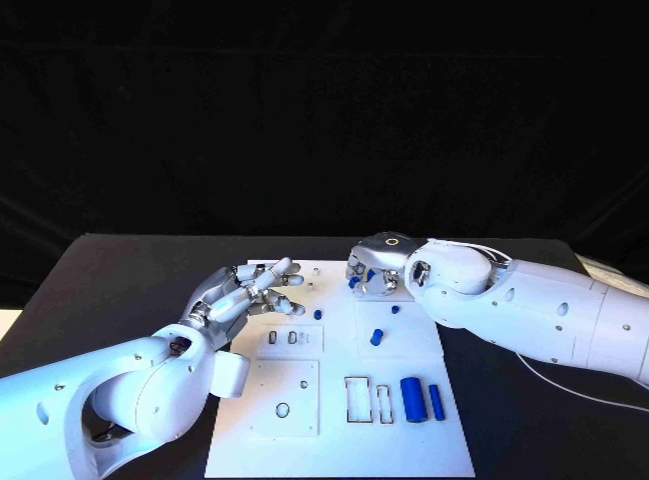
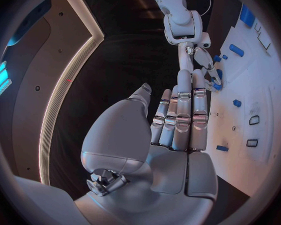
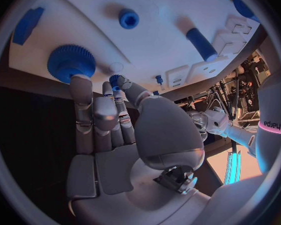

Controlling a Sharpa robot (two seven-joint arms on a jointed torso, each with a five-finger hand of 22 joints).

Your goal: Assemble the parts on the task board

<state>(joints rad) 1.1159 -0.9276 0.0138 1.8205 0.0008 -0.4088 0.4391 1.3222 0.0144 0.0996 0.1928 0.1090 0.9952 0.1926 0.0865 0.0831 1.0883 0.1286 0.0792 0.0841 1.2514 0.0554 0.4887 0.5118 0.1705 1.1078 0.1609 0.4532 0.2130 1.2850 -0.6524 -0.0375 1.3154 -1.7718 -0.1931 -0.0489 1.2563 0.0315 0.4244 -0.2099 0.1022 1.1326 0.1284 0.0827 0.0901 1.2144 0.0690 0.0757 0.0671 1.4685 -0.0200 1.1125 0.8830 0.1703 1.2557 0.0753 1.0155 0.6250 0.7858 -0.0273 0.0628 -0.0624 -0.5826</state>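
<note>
The white task board (image 1: pixel 339 445) lies in the middle of the black table. My right hand (image 1: pixel 378 268) is at the board's far edge. In the right wrist view this hand (image 3: pixel 109 115) pinches a small blue gear (image 3: pixel 115 79) between thumb and fingertip, just off the board's edge, next to a large blue gear (image 3: pixel 70 62) standing in the board. My left hand (image 1: pixel 252 290) hovers over the board's far left corner, holding nothing; in its wrist view the fingers (image 2: pixel 181 115) are stretched out straight. A thick blue cylinder (image 1: pixel 412 399) and a thin blue pin (image 1: pixel 437 401) lie near the board's right edge.
Small blue parts (image 1: pixel 376 337) are scattered on the middle of the board. Two empty rectangular slots (image 1: pixel 356 398) sit left of the cylinder, and an oval hole (image 1: pixel 282 409) is in a raised plate at the near left. Black table (image 1: pixel 122 290) lies on both sides.
</note>
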